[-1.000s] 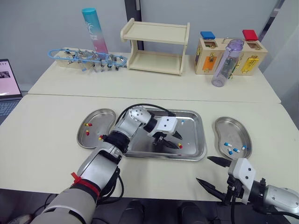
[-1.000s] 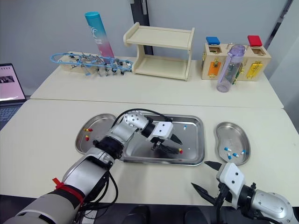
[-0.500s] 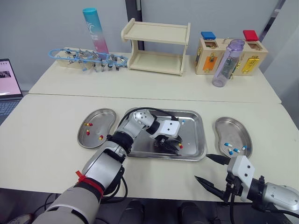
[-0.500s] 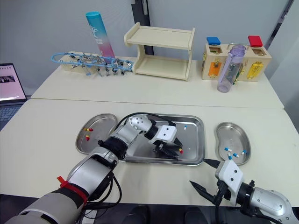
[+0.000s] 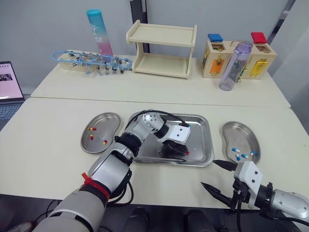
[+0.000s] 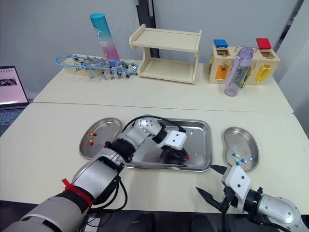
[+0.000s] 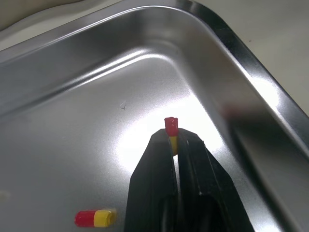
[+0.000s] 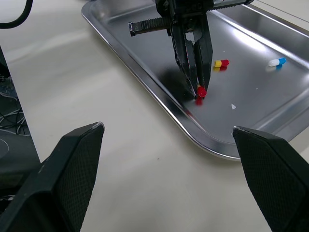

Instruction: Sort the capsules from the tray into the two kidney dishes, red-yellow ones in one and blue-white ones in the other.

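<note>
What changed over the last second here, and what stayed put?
The left gripper edged toward the near right corner of the tray and its fingers closed on a red-yellow capsule. The right gripper stayed open, short of the tray. Capsules in the left kidney dish and the right kidney dish lie as before.

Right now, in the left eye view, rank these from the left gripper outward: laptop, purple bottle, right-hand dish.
1. Right-hand dish, front right.
2. Purple bottle, back right.
3. Laptop, far left edge.
</note>
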`<action>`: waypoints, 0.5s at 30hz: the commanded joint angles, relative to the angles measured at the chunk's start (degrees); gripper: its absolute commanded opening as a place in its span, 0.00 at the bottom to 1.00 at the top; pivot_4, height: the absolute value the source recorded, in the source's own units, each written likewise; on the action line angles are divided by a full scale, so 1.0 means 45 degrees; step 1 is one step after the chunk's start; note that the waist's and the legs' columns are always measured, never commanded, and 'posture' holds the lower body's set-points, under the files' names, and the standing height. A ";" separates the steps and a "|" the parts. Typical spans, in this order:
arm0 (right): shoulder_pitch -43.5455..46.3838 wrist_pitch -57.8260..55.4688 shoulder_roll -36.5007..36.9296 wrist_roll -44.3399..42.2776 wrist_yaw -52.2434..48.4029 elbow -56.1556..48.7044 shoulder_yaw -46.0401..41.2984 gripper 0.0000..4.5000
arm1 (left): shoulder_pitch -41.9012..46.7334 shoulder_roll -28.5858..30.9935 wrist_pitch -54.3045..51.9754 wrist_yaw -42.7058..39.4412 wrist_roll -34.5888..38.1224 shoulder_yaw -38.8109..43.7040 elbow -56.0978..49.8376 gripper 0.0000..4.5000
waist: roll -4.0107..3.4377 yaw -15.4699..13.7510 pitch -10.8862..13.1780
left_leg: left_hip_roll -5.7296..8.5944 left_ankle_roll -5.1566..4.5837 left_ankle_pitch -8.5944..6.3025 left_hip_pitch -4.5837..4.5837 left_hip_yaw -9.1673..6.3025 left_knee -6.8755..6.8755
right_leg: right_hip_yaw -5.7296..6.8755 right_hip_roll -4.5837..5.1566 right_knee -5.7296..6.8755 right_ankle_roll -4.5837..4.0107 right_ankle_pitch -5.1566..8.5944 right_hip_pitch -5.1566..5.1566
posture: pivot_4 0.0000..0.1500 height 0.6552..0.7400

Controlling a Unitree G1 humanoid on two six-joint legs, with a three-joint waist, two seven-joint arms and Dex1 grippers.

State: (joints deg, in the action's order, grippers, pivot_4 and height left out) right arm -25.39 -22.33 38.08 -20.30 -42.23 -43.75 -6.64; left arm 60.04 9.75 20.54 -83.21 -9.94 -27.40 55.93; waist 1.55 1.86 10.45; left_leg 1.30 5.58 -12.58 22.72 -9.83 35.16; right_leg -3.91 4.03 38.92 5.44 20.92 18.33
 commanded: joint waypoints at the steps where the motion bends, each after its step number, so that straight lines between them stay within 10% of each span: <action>1: 0.0117 -0.0028 0.0117 -0.0178 0.0056 -0.0568 -0.0123 1.00 | -0.0020 0.0084 -0.0331 -0.0062 -0.0052 0.0125 -0.0077 0.01 | 0.0000 0.0001 0.0000 | 0.0000 0.0000 0.0000 0.0000 -0.0001 0.0000 | 0.0001 0.0000 0.0000 0.0000 0.0000 0.0000 | 1.00 1.00; 7: 0.0628 0.0000 0.0166 -0.0034 0.0015 -0.0359 0.0025 1.00 | -0.0496 0.1376 -0.2830 -0.0731 0.1900 0.1787 -0.3357 0.01 | -0.0003 0.0157 0.0003 | -0.0003 0.0000 0.0001 0.0016 -0.0010 -0.0001 | 0.0007 -0.0001 0.0006 0.0000 0.0000 0.0016 | 1.00 1.00; 15: 0.1640 0.0956 0.0265 0.0799 -0.0370 0.0470 0.1023 1.00 | -0.4622 0.5505 -1.2266 0.1182 0.5125 0.5532 -1.1887 0.01 | -0.0029 0.0501 -0.0005 | -0.0016 0.0000 0.0002 0.0004 -0.0023 -0.0007 | 0.0011 -0.0007 0.0008 -0.0002 0.0001 0.0011 | 1.00 1.00</action>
State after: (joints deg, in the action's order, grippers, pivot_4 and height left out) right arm -18.73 -19.84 39.34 -16.85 -43.67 -40.94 -2.36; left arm 40.10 33.10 -27.82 -80.38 9.99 -6.09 8.66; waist 1.42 4.12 10.43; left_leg 1.23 5.57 -12.57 22.75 -9.96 35.14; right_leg -3.85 4.00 38.97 5.42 20.93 18.38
